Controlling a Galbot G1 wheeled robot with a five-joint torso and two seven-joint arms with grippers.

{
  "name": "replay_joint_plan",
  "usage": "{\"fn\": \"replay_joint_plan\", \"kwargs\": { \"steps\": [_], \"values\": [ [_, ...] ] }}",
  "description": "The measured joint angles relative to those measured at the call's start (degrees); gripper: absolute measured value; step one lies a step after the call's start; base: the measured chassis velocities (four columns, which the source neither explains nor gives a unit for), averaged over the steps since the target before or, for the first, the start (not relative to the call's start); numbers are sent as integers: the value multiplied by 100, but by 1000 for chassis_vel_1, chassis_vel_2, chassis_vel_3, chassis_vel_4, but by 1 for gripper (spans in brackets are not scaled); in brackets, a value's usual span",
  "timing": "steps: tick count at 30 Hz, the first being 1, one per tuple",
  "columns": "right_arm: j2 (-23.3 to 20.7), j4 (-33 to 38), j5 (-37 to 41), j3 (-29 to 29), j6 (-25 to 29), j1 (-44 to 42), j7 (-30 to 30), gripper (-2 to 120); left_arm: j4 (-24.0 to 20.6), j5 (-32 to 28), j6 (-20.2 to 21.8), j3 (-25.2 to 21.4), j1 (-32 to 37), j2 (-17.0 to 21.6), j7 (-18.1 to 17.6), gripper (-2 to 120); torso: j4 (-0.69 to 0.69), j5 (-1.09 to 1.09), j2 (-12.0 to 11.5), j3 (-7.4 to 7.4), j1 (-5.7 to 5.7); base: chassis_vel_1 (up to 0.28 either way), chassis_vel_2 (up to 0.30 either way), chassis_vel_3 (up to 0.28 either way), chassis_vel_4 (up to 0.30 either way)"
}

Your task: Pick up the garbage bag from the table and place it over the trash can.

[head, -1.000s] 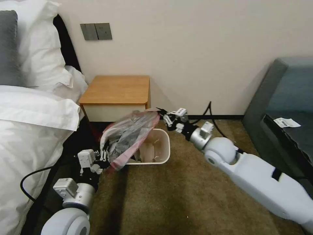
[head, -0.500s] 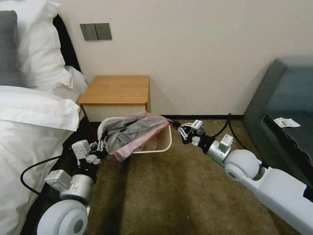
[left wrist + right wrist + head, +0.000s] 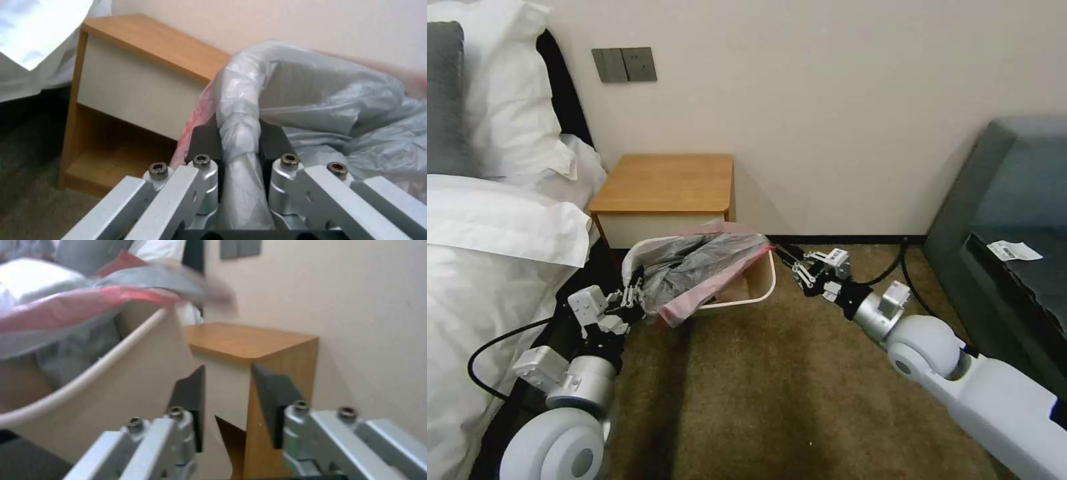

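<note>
While left gripper (image 3: 240, 146) jaws clench garbage bag (image 3: 704, 263) on trash can rim, right gripper (image 3: 231, 396) jaws seemingly released.

The trash can (image 3: 759, 295) is held off the floor by the left gripper before the table (image 3: 667, 181). The garbage bag (image 3: 697, 267) lies over its left part, between the 2 grippers.

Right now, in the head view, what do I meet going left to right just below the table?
Bed → left gripper shut on the garbage bag → trash can → right gripper, open → sofa.
</note>
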Motion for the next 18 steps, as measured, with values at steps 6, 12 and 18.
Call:
{"fn": "replay_joint_plan", "kwargs": {
  "steps": [6,12,18],
  "values": [
    [-18,432,591,931,-70,-796,-58,55,304,7,-36,-23,-237,49,-20,11,0,0,0,0,0,0,0,0,0],
    [532,2086,2774,995,-493,-1250,1765,79,472,307,-238,18,-213,30,-21,11,1,-1,0,0,0,0,0,0,0],
    [978,2784,3547,561,-1093,-1142,2981,97,476,507,-381,50,-197,-66,7,11,1,-1,0,0,0,0,0,0,0]
  ]
}}
